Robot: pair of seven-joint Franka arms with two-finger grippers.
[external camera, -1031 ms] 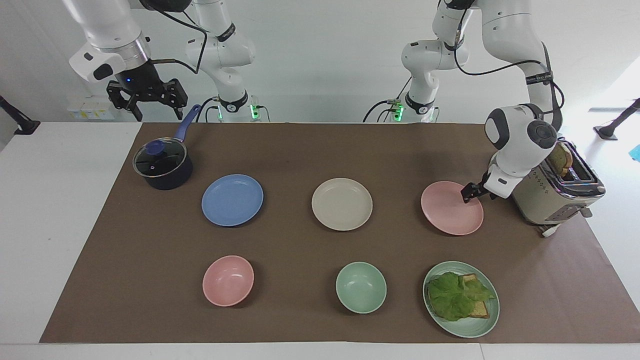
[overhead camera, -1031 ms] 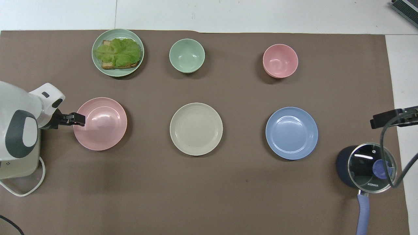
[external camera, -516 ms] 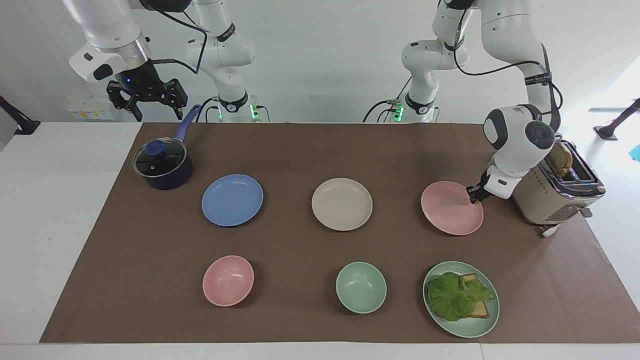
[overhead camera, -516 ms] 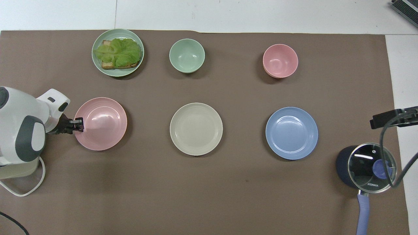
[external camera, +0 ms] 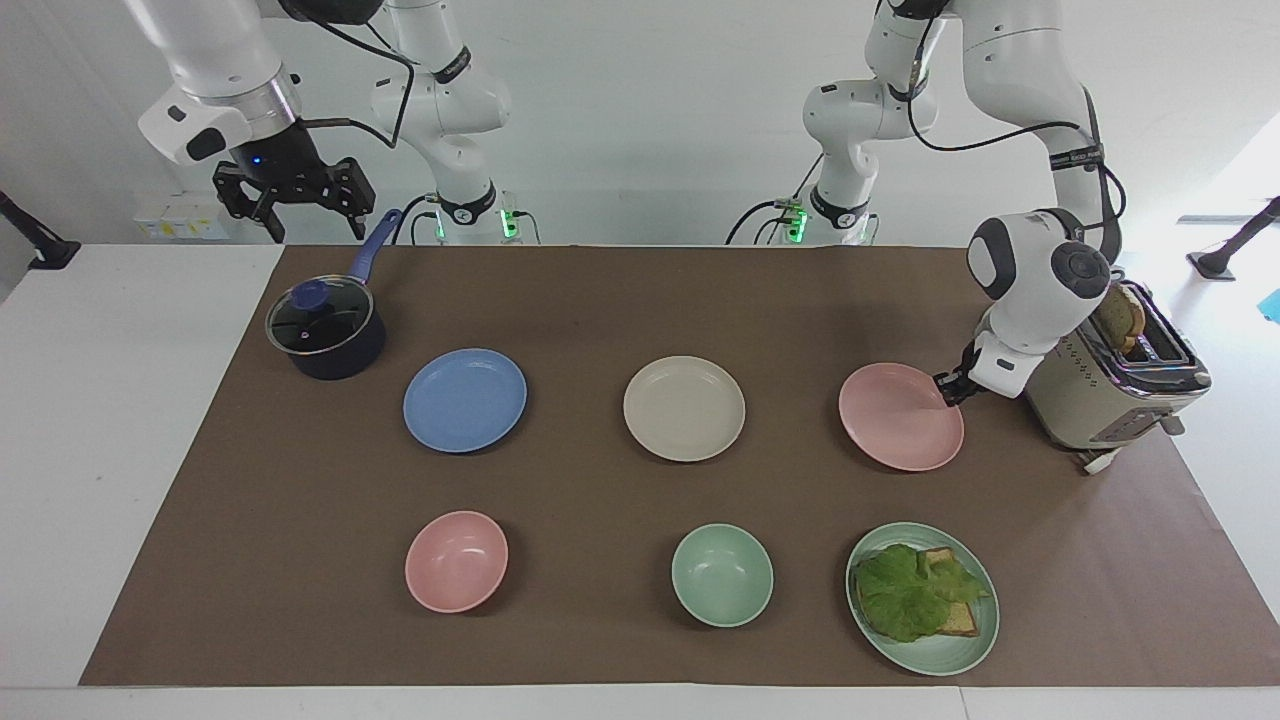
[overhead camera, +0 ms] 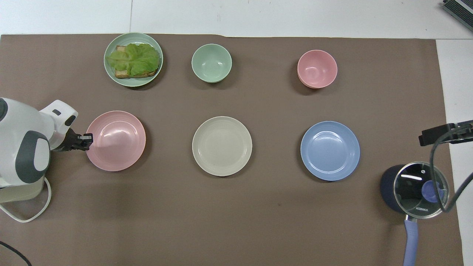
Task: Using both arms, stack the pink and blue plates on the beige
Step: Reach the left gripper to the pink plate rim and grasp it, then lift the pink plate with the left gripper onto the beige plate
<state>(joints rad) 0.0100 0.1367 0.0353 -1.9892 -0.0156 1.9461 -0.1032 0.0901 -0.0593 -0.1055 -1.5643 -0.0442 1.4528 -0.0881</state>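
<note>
The only writing I can make out is the brand "KONKA", in small pale letters on the glass lid (overhead camera: 420,190) of the dark saucepan (overhead camera: 391,188), near where its handle joins. White lettering runs along a black band (external camera: 1078,155) on the left arm, too small to read.

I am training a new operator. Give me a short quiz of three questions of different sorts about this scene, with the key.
1. True or false: the left gripper is shut on the rim of the pink plate.
2. Which plate lies between the pink plate and the blue plate? A) green plate B) beige plate C) none
3. Fill in: the right gripper hangs open in the air above the ____ with the glass lid.

Key: 1 true; 2 B; 3 pot.
</note>
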